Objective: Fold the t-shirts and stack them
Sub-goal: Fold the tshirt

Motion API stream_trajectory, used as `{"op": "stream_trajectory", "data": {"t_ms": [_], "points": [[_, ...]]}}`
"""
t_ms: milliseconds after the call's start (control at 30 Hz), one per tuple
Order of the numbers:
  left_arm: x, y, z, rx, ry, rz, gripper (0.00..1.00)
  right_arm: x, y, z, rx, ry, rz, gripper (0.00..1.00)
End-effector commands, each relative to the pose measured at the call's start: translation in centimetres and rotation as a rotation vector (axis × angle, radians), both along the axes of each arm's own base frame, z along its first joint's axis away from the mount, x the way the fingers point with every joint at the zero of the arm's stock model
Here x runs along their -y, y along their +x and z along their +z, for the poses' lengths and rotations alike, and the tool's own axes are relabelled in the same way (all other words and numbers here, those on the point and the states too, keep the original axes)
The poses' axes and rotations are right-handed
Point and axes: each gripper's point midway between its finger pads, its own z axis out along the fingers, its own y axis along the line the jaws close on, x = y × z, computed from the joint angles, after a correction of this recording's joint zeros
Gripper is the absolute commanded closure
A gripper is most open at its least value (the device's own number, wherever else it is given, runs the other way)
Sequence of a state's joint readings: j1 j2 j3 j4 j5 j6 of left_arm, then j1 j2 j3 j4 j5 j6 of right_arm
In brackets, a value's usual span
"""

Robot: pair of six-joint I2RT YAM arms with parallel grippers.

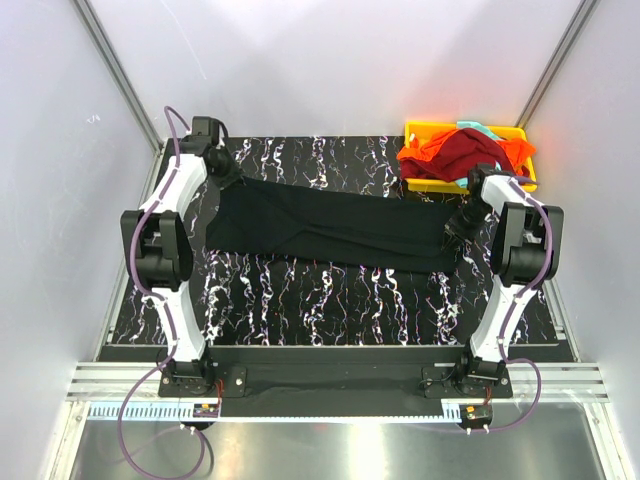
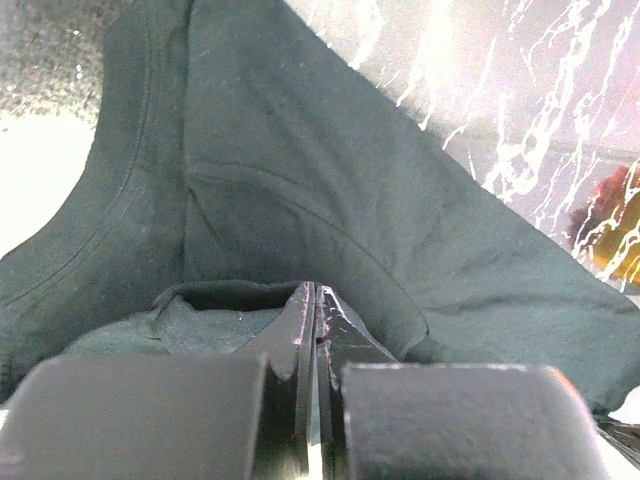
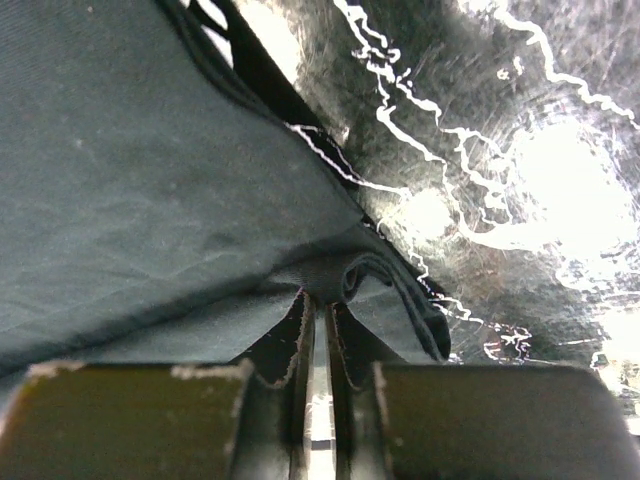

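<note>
The black t-shirt [image 1: 330, 225] lies stretched out across the marbled table between both grippers. My left gripper [image 1: 222, 178] is shut on its far left end, near the collar; in the left wrist view the jaws [image 2: 315, 292] are pressed together with the black cloth [image 2: 300, 180] bunched around the tips. My right gripper [image 1: 455, 228] is shut on the right end; in the right wrist view the jaws [image 3: 325, 298] pinch a fold of the cloth [image 3: 150, 180]. The dark red t-shirt [image 1: 470, 152], orange t-shirt [image 1: 425, 160] and a bit of teal t-shirt [image 1: 478, 127] lie heaped at the back right.
The heap sits in a yellow tray [image 1: 420, 127] at the back right corner, just behind my right arm. The black marbled mat [image 1: 330, 295] covers the table. White walls and metal frame posts close in the sides and back.
</note>
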State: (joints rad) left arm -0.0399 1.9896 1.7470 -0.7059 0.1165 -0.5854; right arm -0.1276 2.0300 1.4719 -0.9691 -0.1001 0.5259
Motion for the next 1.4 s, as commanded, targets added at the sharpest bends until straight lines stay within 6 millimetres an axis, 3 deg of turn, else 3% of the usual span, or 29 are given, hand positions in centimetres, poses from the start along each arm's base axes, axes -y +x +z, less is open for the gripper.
{"op": "stream_trajectory", "data": {"t_ms": [0,867,1000,1100,1233,1367], "points": [[0.1,2.2,1.9,0.078,-0.028,0.000,1.00,0.4,0.9,0.7,0.020,0.010,-0.002,0.88],[0.3,5.0,-1.0,0.050,-0.036,0.015,1.00,1.1,1.7,0.7,0.018,0.023,-0.005,0.80],[0.4,5.5,-1.4,0.049,-0.033,0.004,1.00,1.2,2.0,0.9,0.028,0.025,-0.005,0.75],[0.4,5.8,-1.8,0.050,-0.028,-0.011,1.00,1.4,2.4,1.3,0.039,0.019,0.004,0.64],[0.0,5.9,-1.1,0.066,-0.004,-0.016,0.91,2.6,3.0,3.0,0.072,-0.041,0.042,0.45],[-1.0,4.9,0.8,0.098,0.062,-0.032,0.74,3.1,2.9,5.2,0.119,-0.074,0.064,0.38]]}}
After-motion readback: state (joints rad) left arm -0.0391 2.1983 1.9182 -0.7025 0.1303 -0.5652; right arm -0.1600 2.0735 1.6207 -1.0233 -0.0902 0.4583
